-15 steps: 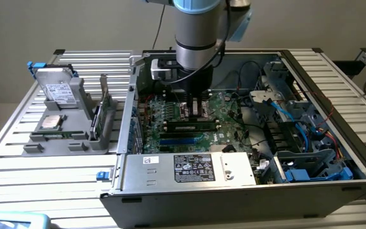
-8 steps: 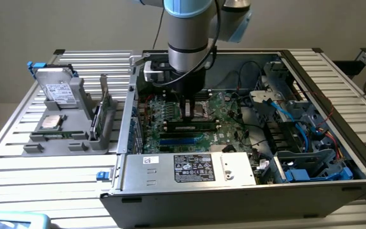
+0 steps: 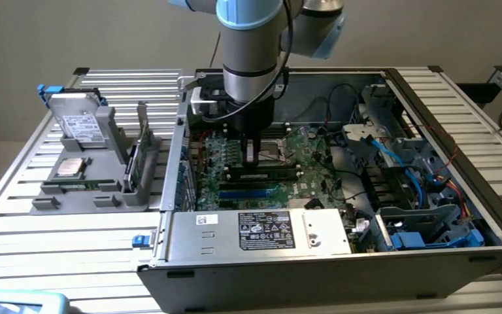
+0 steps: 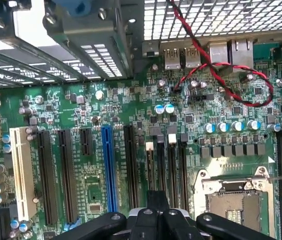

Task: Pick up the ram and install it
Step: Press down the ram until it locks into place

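An open computer case (image 3: 338,261) is laid on its side on a slatted metal counter (image 3: 50,242), with the green motherboard (image 3: 233,190) exposed inside. The robot arm (image 3: 249,65) is lowered into the case from above, and the pincer (image 3: 255,157) is positioned directly over the memory slots near the middle of the board. The pincer is closed to its narrowest, its fingers drawn together; nothing is gripped between them. The ram (image 3: 266,175), a long dark stick, is seen lying horizontally in a slot just beneath the fingertips, apparently seated in the board, with a blue slot (image 3: 249,191) parallel to it on the near side. A silver power supply (image 3: 260,230) with a labelled top is fitted along the case's near edge. Blue and black cabling (image 3: 408,176) is bundled at the exterior view's right. A grey holder (image 3: 94,176) carrying other parts is stood on the counter at the exterior view's left, well apart from the pincer. In the wrist view, the pincer (image 4: 156,220) is shown above the motherboard (image 4: 81,100), beside the processor socket (image 4: 235,200), a blue expansion slot (image 4: 109,167) and a red-and-black twisted wire (image 4: 215,65).
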`<action>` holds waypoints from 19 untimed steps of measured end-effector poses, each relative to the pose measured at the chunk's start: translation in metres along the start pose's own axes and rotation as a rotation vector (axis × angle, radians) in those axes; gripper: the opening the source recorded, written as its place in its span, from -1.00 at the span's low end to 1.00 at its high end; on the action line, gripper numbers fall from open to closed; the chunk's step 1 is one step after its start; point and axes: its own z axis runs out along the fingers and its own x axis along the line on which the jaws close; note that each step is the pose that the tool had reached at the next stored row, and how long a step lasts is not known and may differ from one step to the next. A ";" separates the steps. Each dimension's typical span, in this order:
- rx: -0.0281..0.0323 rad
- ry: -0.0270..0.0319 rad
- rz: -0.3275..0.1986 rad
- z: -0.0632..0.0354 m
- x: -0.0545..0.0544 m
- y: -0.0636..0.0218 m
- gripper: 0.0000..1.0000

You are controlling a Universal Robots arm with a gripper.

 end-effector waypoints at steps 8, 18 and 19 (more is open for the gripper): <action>-0.0207 0.0030 0.000 -0.0204 0.001 -0.0035 -0.79; -0.0524 0.0060 0.000 -0.0515 0.002 -0.0358 -0.79; -0.0542 0.0063 0.000 -0.0529 0.002 -0.0384 -0.79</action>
